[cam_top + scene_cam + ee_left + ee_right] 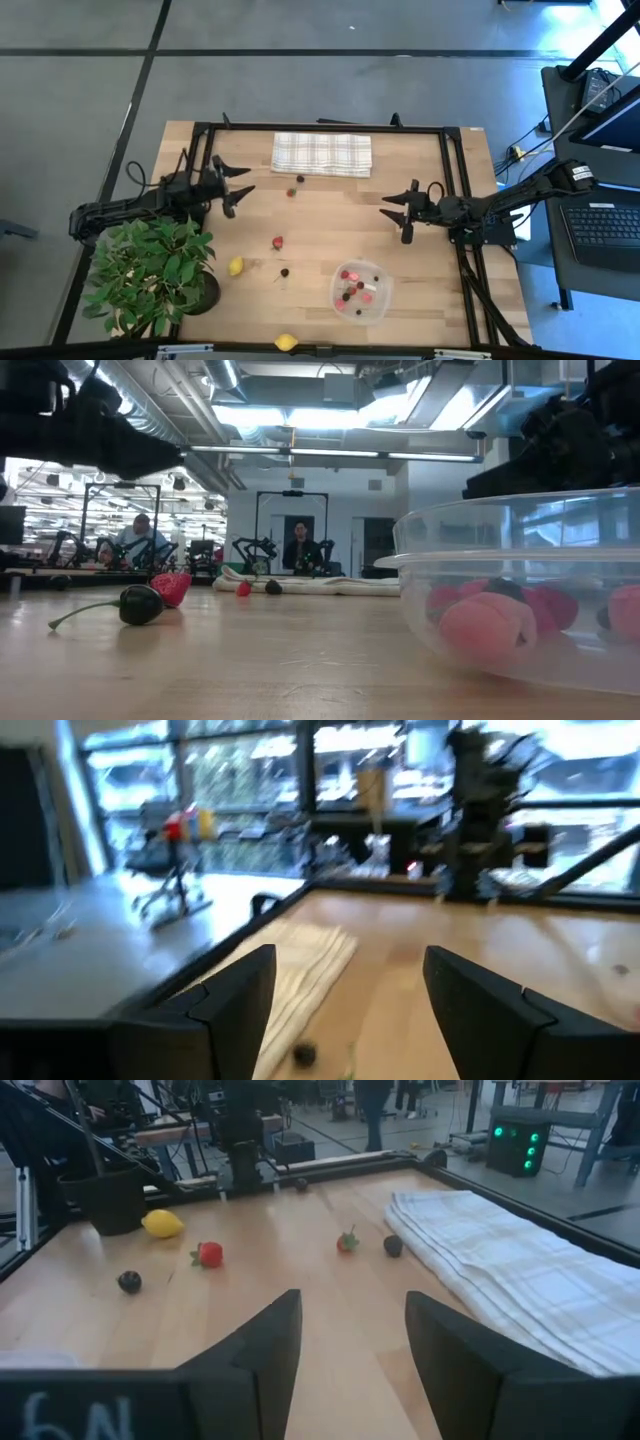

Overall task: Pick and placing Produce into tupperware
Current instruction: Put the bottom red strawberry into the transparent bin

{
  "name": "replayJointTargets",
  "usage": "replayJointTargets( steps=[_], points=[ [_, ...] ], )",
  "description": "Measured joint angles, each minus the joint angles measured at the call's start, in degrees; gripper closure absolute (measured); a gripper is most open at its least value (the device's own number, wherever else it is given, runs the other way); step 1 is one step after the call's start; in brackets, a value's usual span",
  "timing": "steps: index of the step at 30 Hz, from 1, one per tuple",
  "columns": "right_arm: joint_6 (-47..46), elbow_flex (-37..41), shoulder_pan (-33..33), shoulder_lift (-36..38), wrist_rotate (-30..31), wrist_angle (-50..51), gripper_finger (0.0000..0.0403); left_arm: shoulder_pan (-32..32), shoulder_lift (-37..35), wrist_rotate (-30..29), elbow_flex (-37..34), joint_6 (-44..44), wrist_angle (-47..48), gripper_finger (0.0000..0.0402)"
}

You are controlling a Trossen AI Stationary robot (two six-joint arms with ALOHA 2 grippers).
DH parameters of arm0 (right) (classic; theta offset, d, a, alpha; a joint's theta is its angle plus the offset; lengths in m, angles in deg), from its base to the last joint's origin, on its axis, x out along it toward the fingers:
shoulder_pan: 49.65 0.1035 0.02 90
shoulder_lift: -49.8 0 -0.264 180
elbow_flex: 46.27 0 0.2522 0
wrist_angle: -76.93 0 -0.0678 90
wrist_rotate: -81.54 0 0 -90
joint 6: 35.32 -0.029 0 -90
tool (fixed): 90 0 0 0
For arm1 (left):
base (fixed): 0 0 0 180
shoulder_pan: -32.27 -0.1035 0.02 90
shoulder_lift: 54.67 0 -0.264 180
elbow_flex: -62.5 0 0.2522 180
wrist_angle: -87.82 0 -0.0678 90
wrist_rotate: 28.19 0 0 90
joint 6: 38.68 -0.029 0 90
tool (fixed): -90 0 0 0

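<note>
Container [361, 290] sat near the table's front edge, berries inside | your left gripper [240, 186] hung left of the cloth [321, 154], fingers apart, empty | your right gripper [397, 210] well behind the container, spread, empty | strawberry [278, 242] left of container.

Robotics lab (other arm rigs [258, 550] behind)

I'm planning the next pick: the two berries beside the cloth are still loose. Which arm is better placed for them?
Probably the left. Its open claw hangs nearer the berries by the cloth. The right claw, also open, sits farther off, nearer the tupperware.
</note>
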Motion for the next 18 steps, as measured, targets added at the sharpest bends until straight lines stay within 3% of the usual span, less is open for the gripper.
replayJointTargets(
  steps=[4, 18],
  points=[
    [0.4, 0.0, 0.0, 0.0, 0.0, 0.0, 0.0221, 0.0, 0.0, 3.9, 0.0, -2.2, -3.1, 0.0142],
    [-0.1, 0.0, 0.0, 0.0, 0.2, 0.1, 0.0221, 0.0, 0.0, 4.0, 0.4, 3.4, -3.4, 0.0140]
  ],
)
